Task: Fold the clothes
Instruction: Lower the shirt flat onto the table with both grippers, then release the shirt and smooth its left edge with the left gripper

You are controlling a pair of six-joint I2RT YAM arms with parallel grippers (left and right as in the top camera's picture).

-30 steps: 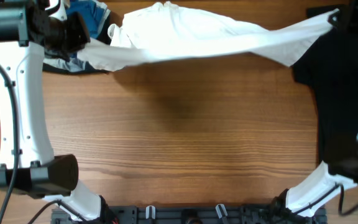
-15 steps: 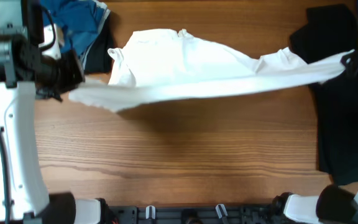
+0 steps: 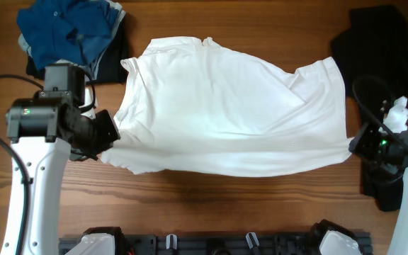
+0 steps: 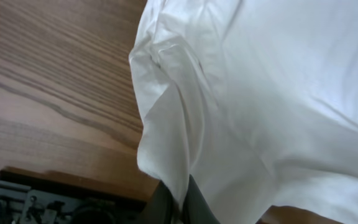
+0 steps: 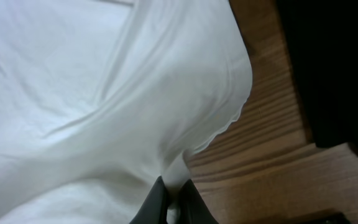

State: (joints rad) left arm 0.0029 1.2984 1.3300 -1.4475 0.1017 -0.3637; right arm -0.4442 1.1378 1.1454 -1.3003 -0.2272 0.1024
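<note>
T-shirt, white and short-sleeved, spreads across the middle of the table, wider than it is deep in the overhead view. Its far part, with the collar end toward the back edge, seems to rest on the wood. Its near hem is drawn in a line between the two arms and throws a soft shadow on the table below it.

The left gripper grips the shirt's near-left corner. In the left wrist view its dark fingers sit pressed together with a fold of white cloth pinched between them, the fabric bunching into creases just above.

The right gripper has the near-right corner. In the right wrist view its fingers are likewise closed tight on a gathered bit of hem, with cloth fanning out above them.

A blue pile of clothes lies at the far left, just beside the shirt's sleeve. A black garment lies at the far right, near the other sleeve, and runs down along the table's right edge.
</note>
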